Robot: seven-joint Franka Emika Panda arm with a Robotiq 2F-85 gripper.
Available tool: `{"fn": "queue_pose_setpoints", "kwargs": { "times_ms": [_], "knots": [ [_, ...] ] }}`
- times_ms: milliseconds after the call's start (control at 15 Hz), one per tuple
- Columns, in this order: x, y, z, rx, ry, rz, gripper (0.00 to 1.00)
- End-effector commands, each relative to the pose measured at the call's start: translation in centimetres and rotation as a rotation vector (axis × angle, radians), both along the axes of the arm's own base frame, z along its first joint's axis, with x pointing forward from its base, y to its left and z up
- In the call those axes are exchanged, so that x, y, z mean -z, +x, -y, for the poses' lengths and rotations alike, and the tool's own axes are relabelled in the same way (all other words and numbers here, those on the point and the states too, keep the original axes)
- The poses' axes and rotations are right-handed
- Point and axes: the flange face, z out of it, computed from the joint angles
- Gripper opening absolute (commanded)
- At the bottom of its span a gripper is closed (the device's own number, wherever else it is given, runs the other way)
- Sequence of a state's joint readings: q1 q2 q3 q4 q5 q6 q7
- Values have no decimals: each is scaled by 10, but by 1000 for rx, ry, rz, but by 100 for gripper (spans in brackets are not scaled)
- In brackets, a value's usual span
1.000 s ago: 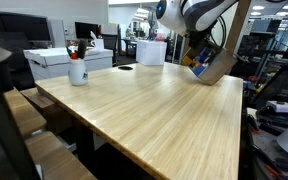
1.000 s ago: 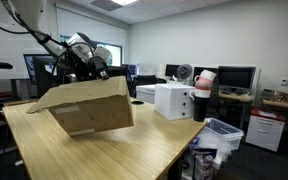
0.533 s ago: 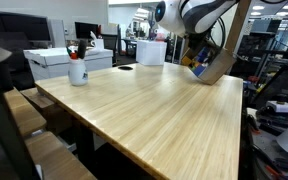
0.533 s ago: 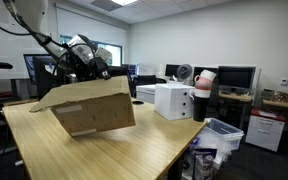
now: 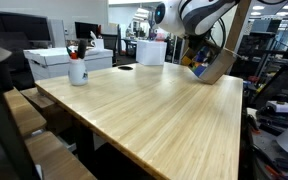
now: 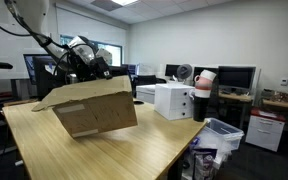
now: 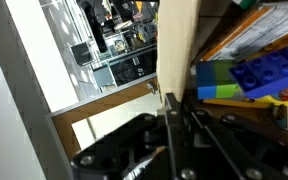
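Clamped shut with the end effector (image 6: 74, 72) on the raised wall of the cardboard box (image 6: 96, 108), hence tilted on the table (image 6: 114, 155), toy bricks (image 7: 259, 70) lying just inside that wall.

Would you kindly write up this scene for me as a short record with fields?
Grasp: gripper shut on one wall of the cardboard box
Box pose: tilted, over the wooden table
Box contents: coloured toy bricks, among them a blue brick beside the gripped wall
Elsewhere on table: white cup holding pens, well apart from the box
Off the table: white case on the next desk
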State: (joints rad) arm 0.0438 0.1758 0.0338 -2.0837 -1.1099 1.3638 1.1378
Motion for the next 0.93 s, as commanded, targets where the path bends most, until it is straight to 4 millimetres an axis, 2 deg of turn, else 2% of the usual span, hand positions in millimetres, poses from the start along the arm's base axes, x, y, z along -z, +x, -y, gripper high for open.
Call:
{"fn": "queue_pose_setpoints", "kwargs": {
  "times_ms": [0,867],
  "knots": [
    [-11,3,-1,-8,-33,-77,2],
    [-8,4,1,-36,-44,-158,2]
  ]
}}
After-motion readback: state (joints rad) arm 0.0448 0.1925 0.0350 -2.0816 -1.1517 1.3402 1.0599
